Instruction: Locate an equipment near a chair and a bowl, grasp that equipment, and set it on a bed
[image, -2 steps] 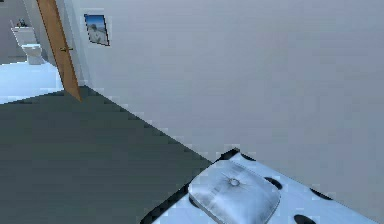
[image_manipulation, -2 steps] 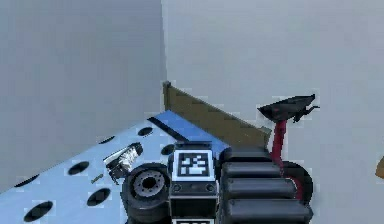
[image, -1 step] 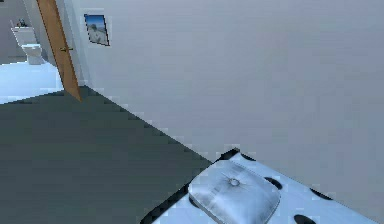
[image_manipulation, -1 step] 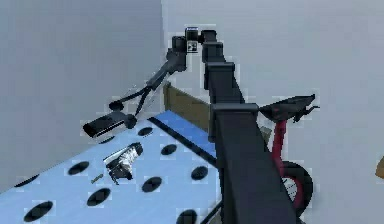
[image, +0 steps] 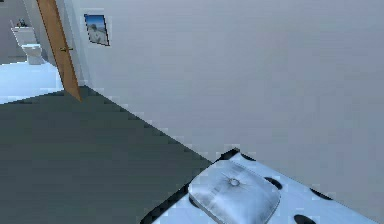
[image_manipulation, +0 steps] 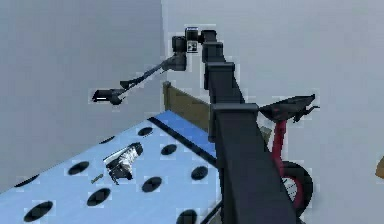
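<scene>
As I watched remotely, I saw one toilet, one wooden door, one wall picture and one pillow around the dark floor, while in the arm side view the gripper, whose finger spacing I could not tell, hung empty above one dotted bed, left of one red exercise bike.

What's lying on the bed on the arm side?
On the bed, one small grey-and-white thing lies on the dotted cover. The arm hides the bed's right-hand strip.
</scene>
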